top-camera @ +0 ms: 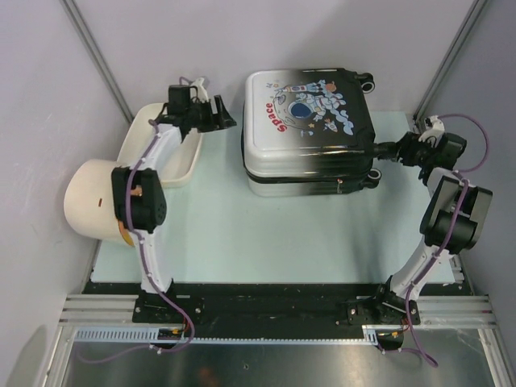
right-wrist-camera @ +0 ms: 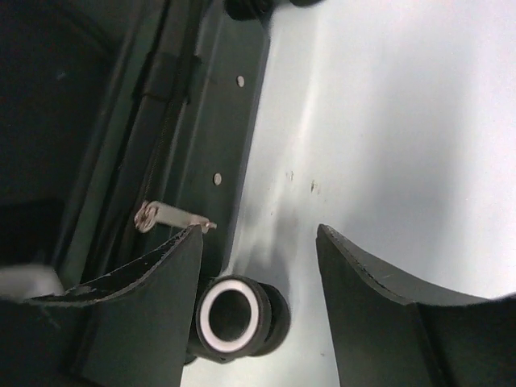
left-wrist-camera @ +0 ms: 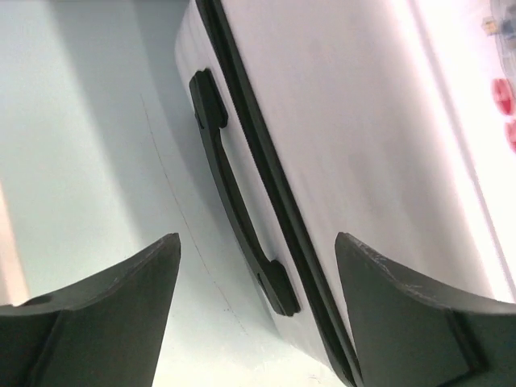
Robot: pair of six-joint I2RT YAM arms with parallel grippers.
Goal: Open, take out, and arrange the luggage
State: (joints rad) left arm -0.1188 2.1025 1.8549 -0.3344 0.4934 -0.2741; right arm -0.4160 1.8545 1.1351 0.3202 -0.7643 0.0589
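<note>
The luggage (top-camera: 309,133) lies flat and closed at the back middle of the table, astronaut "Space" print facing up. My left gripper (top-camera: 223,121) hovers just off its left side, open. In the left wrist view the black side handle (left-wrist-camera: 230,189) runs between the spread fingers of the left gripper (left-wrist-camera: 256,238), untouched. My right gripper (top-camera: 379,151) is open at the luggage's dark right end by the wheels. In the right wrist view the right gripper (right-wrist-camera: 259,230) holds nothing; a silver zipper pull (right-wrist-camera: 165,216) lies at its left fingertip and a black wheel (right-wrist-camera: 234,316) sits below.
A cream plastic tub (top-camera: 184,161) stands left of the luggage, under the left arm. A cream cylinder (top-camera: 91,200) lies at the far left edge. Grey walls and slanted frame poles (top-camera: 101,60) close in the sides and back.
</note>
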